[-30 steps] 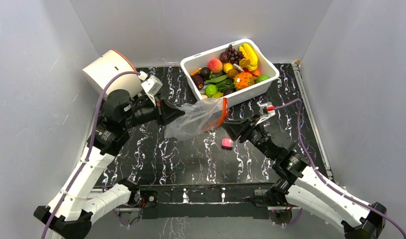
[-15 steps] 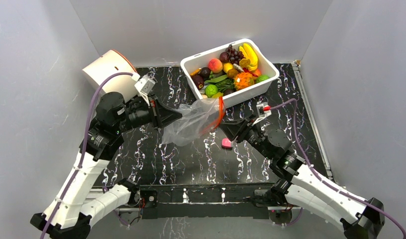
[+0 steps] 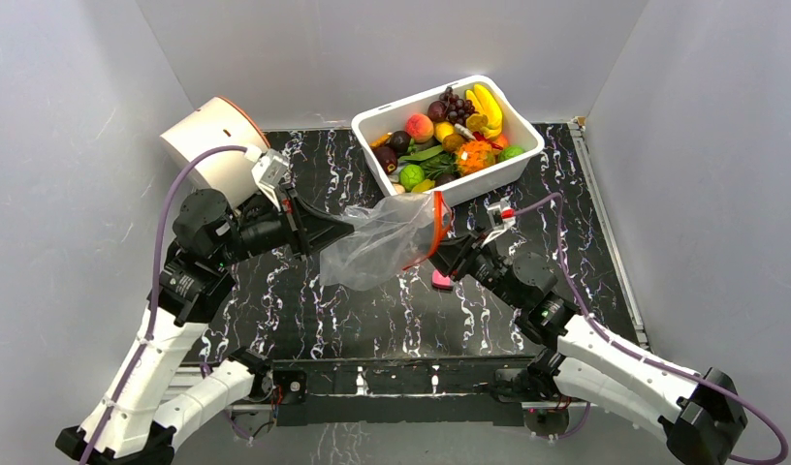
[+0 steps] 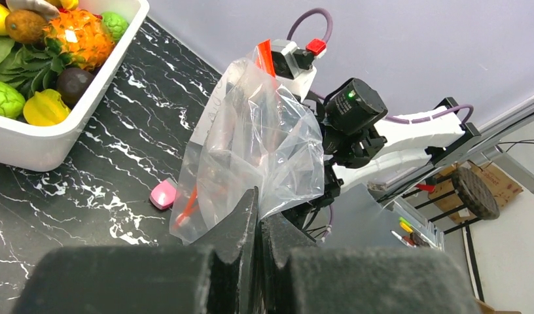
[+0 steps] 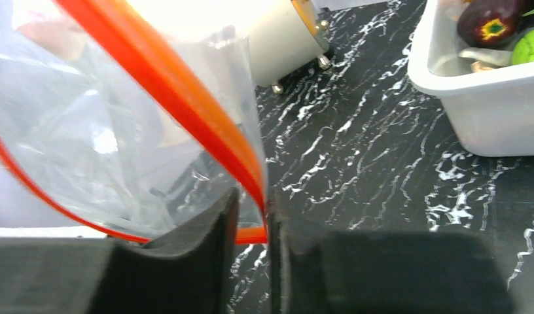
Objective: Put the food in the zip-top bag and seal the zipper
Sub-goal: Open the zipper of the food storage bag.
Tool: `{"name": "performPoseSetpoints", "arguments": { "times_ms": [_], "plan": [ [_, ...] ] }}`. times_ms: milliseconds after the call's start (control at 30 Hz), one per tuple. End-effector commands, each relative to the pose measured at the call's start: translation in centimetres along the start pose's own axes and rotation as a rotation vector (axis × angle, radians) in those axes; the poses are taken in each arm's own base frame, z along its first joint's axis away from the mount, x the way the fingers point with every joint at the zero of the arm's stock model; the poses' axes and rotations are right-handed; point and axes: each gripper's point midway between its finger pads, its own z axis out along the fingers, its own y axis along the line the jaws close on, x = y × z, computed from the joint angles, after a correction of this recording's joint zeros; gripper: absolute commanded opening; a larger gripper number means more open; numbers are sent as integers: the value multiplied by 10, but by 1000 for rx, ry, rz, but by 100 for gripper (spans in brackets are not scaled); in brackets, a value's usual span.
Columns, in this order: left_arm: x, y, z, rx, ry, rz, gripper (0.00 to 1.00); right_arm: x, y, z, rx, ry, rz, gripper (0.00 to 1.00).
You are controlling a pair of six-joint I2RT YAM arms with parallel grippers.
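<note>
From above, the zip-top bag [image 3: 382,247] hangs over the tabletop [image 3: 304,300] between the left tool [image 3: 341,232] and the right tool [image 3: 438,254], just in front of the white bin [image 3: 489,176] holding the food [image 3: 450,136]. The left wrist view shows the left tool clenched on the bag's clear plastic. The right wrist view shows the right tool pinching the zipper [image 5: 186,98], with the mouth gaping.

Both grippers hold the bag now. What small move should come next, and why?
Probably keep the zip-top bag up and release the left gripper to re-grip the bag. It and the right gripper are both shut on the bag, which looks empty, while the food lies in the white bin.
</note>
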Motion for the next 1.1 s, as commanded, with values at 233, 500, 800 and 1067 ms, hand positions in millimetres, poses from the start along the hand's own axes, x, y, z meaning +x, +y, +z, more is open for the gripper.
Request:
{"name": "performPoseSetpoints", "arguments": {
  "times_ms": [233,500,800,1067],
  "plan": [
    [20,60,5,-246,45,10,44,-21,19,-12,-82,-71,-103,0],
    [27,105,5,-447,54,-14,77,-27,26,-17,-2,71,-77,0],
    [23,135,-18,-670,50,7,95,-34,14,-24,165,138,-12,0],
    [34,133,-13,-638,77,-38,94,-31,29,-7,136,236,23,0]
  ]
}}
